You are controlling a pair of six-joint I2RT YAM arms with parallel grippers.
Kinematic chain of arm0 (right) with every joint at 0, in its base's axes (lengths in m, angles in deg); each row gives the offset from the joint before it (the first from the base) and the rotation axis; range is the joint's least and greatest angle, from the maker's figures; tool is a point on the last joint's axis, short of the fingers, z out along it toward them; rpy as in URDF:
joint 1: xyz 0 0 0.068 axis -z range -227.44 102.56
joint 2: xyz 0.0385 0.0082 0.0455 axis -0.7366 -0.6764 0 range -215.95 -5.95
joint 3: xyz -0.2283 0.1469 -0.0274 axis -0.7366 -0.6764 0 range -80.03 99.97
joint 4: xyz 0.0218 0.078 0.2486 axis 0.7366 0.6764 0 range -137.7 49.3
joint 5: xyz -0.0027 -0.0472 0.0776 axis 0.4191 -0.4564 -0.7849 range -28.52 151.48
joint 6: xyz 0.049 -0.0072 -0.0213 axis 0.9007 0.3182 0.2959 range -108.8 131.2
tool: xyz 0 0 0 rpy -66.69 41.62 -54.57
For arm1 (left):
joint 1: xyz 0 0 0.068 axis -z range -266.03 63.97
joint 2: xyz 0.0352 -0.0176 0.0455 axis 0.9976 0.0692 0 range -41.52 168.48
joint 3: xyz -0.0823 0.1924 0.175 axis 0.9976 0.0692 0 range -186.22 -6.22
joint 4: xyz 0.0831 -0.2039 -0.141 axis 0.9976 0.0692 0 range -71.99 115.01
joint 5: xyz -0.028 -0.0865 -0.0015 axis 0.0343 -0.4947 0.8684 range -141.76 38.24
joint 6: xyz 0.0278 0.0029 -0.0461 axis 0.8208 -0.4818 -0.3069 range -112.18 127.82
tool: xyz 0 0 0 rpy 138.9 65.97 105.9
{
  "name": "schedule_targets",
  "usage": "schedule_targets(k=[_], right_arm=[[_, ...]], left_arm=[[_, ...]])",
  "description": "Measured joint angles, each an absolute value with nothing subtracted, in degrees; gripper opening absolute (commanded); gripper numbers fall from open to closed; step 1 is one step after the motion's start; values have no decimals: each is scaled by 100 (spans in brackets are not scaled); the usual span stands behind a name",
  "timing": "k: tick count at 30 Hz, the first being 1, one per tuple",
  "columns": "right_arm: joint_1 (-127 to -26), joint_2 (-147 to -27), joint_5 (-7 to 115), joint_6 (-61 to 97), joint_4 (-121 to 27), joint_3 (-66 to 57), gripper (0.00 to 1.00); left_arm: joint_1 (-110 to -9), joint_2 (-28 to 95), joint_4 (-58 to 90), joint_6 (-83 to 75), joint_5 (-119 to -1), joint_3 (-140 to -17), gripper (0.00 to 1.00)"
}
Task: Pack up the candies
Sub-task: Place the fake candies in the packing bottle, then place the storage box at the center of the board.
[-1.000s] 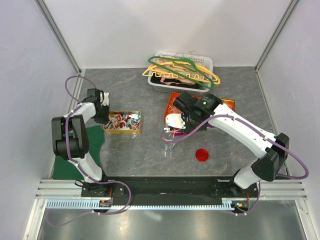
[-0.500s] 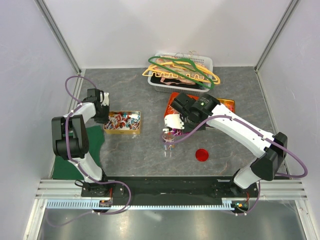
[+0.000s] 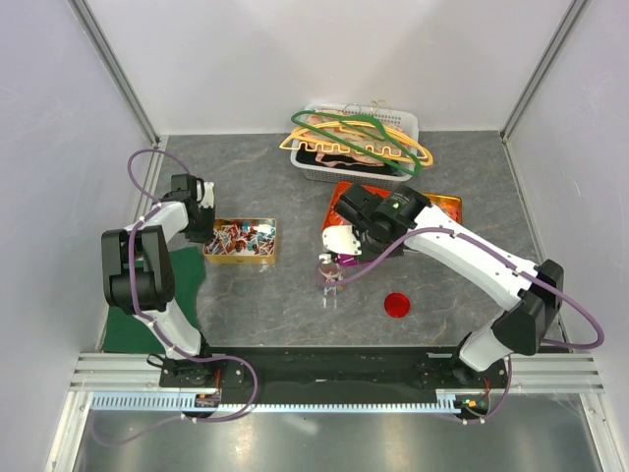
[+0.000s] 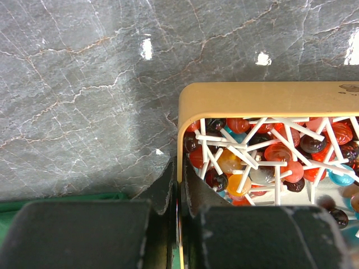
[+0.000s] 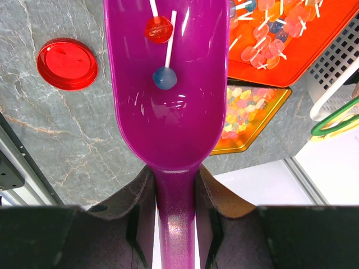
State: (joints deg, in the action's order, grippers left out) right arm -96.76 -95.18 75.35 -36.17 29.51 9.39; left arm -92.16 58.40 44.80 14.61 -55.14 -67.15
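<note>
The right fingers [image 5: 139, 197] are pinching a purple plastic scoop [image 5: 168, 120] carrying two lollipop candies [image 5: 165, 77] (one red, one blue). The left fingers [image 4: 162, 188] are clamping the wall of a heaped gold metal tin [image 4: 269, 98], while many more are lying on the orange tray [image 5: 322, 33]: packing seems midway.

Left arm [image 3: 138, 265] folded back; left gripper [image 4: 179, 185] pinched fully closed on tin [image 4: 252, 98] wall. Right arm [image 3: 472, 258] extended inward; right gripper [image 5: 175, 188] clamped on scoop [image 5: 168, 112] handle.
</note>
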Motion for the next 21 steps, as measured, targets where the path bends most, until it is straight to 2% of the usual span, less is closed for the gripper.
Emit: schedule_targets(k=[21], right_arm=[[-9857, -9693, 7806, -3615, 2951, 1206, 0]], left_arm=[[-9234, 5840, 4480, 1461, -5512, -6715, 2]])
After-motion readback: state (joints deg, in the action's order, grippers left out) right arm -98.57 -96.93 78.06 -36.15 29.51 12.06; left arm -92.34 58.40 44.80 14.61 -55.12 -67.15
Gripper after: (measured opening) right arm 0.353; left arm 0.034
